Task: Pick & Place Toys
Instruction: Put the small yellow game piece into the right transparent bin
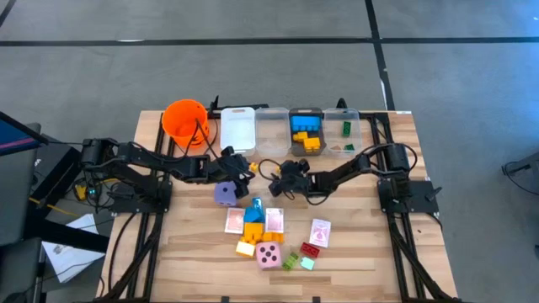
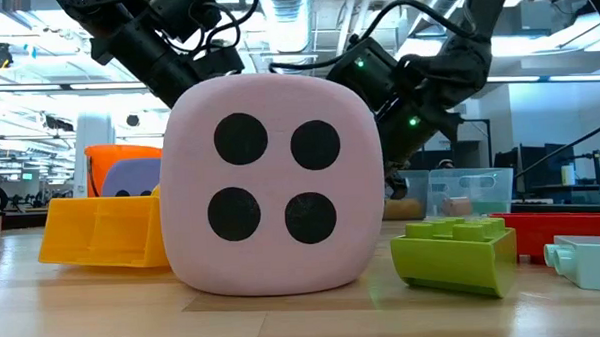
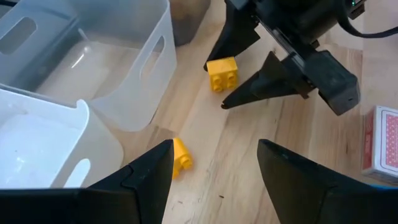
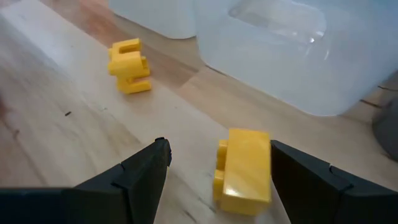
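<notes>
My right gripper [image 4: 217, 146] is open just above the table in front of the bins, and it also shows in the high view [image 1: 278, 172]. A yellow brick [image 4: 242, 171] lies on the table between its fingers, close to one finger [image 4: 298, 177]; the brick also shows in the left wrist view [image 3: 222, 73]. My left gripper [image 3: 214, 146] is open and empty, facing the right one. A smaller yellow brick [image 3: 180, 158] lies on the table by its finger. A purple die [image 1: 225, 193], a pink die [image 1: 269, 256], pink-backed cards [image 1: 274, 220] and mixed bricks [image 1: 253, 220] lie nearer the front edge. My right gripper has one finger on each side of the yellow brick's long sides [image 4: 264, 168], coming in low and slanting down from the table's right. The brick rests on the table. I cannot tell whether the nearer finger touches it.
An orange bucket [image 1: 185, 120], a white bin [image 1: 237, 129], a clear bin [image 1: 271, 129], a bin with blue and yellow bricks [image 1: 306, 130] and a bin with green bricks [image 1: 343, 130] stand in a row at the far edge. Green [image 2: 453, 253] and red [image 1: 312, 249] bricks lie near the front.
</notes>
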{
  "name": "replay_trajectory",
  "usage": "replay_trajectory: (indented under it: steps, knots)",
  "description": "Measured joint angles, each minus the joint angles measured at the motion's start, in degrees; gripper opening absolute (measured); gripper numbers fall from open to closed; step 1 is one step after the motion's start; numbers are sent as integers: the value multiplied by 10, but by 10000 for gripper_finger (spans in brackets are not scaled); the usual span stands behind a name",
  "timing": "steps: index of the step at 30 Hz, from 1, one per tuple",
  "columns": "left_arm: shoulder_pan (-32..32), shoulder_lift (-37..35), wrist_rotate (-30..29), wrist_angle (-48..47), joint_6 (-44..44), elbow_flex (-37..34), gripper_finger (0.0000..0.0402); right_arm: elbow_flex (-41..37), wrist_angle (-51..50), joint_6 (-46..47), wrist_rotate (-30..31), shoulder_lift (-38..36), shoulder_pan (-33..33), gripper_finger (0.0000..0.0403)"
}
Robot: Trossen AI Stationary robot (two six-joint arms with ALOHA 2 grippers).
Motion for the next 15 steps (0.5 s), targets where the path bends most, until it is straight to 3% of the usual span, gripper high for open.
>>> replay_trajectory:
  steps: [15]
  knots:
    - [0, 0, 0, -2, 0, 0, 221, 0, -44, 33, -24, 0, 1, 259]
